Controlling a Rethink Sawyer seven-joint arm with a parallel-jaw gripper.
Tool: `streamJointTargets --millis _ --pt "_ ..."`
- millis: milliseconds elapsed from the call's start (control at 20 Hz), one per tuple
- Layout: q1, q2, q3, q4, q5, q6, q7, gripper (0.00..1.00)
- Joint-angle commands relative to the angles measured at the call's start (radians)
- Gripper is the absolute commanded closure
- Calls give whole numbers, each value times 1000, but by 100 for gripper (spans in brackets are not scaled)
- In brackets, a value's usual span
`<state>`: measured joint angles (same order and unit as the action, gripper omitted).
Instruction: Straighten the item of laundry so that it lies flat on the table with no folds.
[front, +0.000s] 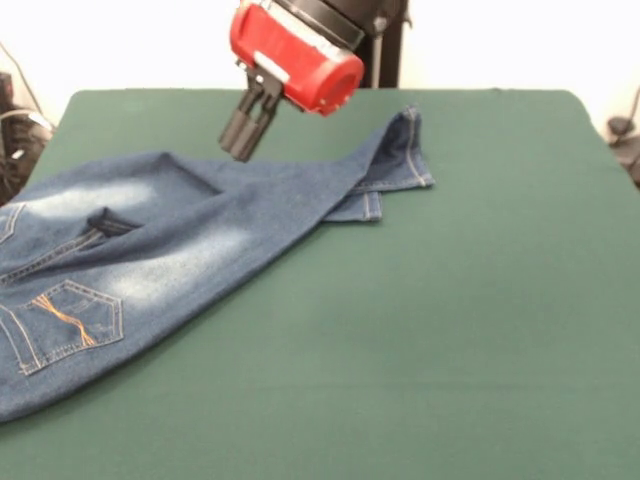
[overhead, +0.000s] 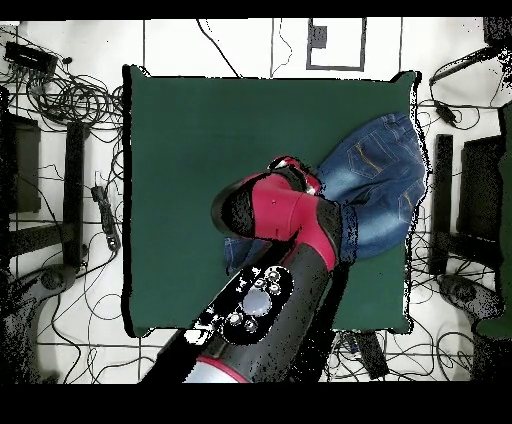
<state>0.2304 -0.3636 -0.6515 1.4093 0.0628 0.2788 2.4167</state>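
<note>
Jeans (front: 170, 250) rumpled on green table (front: 450, 320), tool (front: 243, 133) above, fingers together, no readable writing

My tool (front: 243, 135) has matt black fingers under a glossy red plastic-looking housing (front: 293, 55) that catches the light. The jeans (front: 150, 260) are blue denim cloth, woven and slightly rough, faded pale in patches, with orange stitching on the pocket (front: 75, 320) and pale thread along the hems. The tabletop (front: 450, 320) is covered in a dark green, felt-like cloth, matt and even.
</note>
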Motion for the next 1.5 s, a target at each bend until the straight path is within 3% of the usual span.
streamJointTargets --millis 50,250,300,650,800,1000,1500 --pt "84 127 139 77 75 78 211 100" --pt "83 122 157 90 97 62 208 100" --pt "82 121 161 95 103 54 207 0" --pt "46 91 231 136 142 26 209 0" --pt "65 103 226 148 191 43 264 0" --pt "64 102 235 157 198 50 222 0" --pt "47 84 266 201 252 163 212 0"
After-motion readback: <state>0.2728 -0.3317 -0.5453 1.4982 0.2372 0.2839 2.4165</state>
